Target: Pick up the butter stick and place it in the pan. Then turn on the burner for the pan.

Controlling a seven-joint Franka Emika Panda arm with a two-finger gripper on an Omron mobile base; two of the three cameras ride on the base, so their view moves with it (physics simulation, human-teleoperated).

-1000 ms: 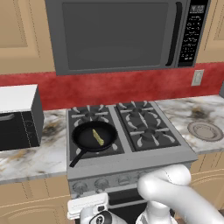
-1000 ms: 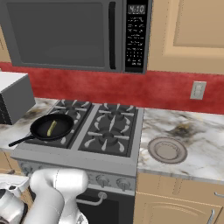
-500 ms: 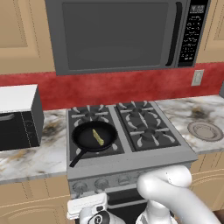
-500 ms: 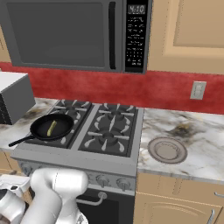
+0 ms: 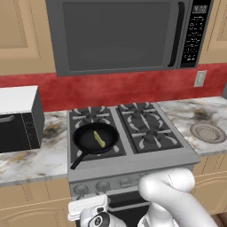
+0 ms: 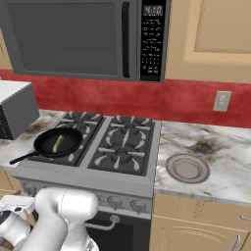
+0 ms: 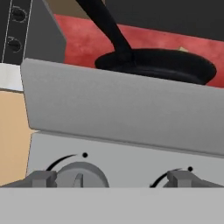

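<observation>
Hovering low at the stove front, the end effector has its fingers spread wide with nothing between them, one tip beside a grey knob on the control panel. Up top, the butter stick lies inside the pan, which sits on the front-left burner, long handle pointing out toward the stove's front edge. Off on the right stretch of the table, a flat grey plate rests alone.

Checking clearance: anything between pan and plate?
Yes: in both base views the stove's right-hand burners and a strip of marble counter separate the pan from the plate.
</observation>
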